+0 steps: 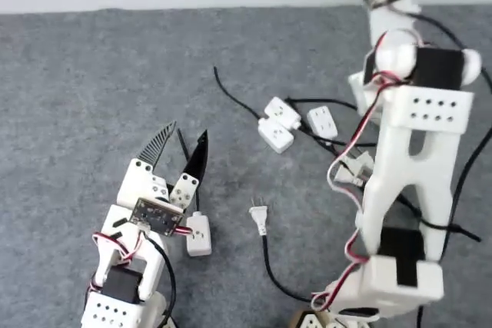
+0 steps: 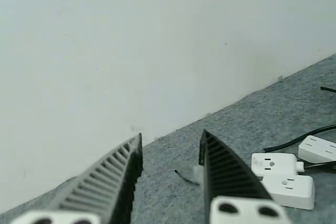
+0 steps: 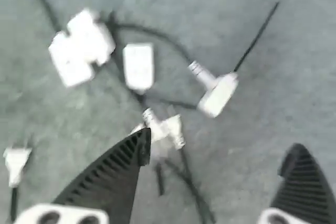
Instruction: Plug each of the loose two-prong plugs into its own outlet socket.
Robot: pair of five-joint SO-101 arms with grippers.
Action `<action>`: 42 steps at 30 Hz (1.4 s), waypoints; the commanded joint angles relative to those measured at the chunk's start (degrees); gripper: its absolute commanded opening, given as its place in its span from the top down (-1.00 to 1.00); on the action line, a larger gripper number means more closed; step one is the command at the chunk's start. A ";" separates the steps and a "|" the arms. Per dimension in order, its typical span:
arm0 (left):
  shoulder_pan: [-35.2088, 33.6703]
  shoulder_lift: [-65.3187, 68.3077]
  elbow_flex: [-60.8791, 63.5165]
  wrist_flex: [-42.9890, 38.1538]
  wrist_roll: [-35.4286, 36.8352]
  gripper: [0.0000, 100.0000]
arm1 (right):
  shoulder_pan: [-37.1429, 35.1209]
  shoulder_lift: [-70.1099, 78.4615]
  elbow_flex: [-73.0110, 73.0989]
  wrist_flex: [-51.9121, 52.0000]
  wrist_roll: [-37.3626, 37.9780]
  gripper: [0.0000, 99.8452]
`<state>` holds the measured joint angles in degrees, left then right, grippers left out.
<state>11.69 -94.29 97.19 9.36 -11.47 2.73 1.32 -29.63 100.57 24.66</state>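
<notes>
Two joined white outlet blocks (image 1: 277, 123) lie mid-table, with a single outlet (image 1: 322, 121) just right of them. A loose two-prong plug (image 1: 259, 217) on a black cord lies nearer the front. My left gripper (image 1: 187, 130) stands open above the carpet, left of the outlets, nothing between its fingers. In its wrist view the left gripper (image 2: 171, 136) faces the wall, the outlet blocks (image 2: 281, 177) off to one side. My right gripper (image 3: 220, 142) hangs open to the right of the joined outlets (image 3: 79, 48), the single outlet (image 3: 138, 65) and two white plugs (image 3: 215, 90) (image 3: 160, 128).
A white plug block (image 1: 198, 234) lies beside the left arm's wrist. Black cords (image 1: 231, 97) trail across the grey carpet. The tall right arm (image 1: 411, 182) covers the table's right side. Another plug (image 3: 14, 163) lies at the right wrist view's edge.
</notes>
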 commanded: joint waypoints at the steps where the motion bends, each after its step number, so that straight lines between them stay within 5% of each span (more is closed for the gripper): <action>1: 0.53 -0.26 -0.48 -1.32 -0.79 0.66 | -0.84 -8.40 11.78 -1.27 -1.23 0.36; 17: 0.62 -0.26 -0.40 -1.32 -0.70 0.66 | -3.30 -39.96 67.87 -29.14 4.57 0.36; 31: 2.64 -0.26 -0.66 0.79 -3.34 0.66 | -4.44 -25.98 69.71 -31.96 9.05 0.36; 42: 3.96 6.68 -6.02 3.16 -3.60 0.66 | -22.11 -21.23 69.45 -30.73 -8.09 0.36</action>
<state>15.56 -92.09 96.22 12.53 -14.29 -13.54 -19.69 40.44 69.27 20.26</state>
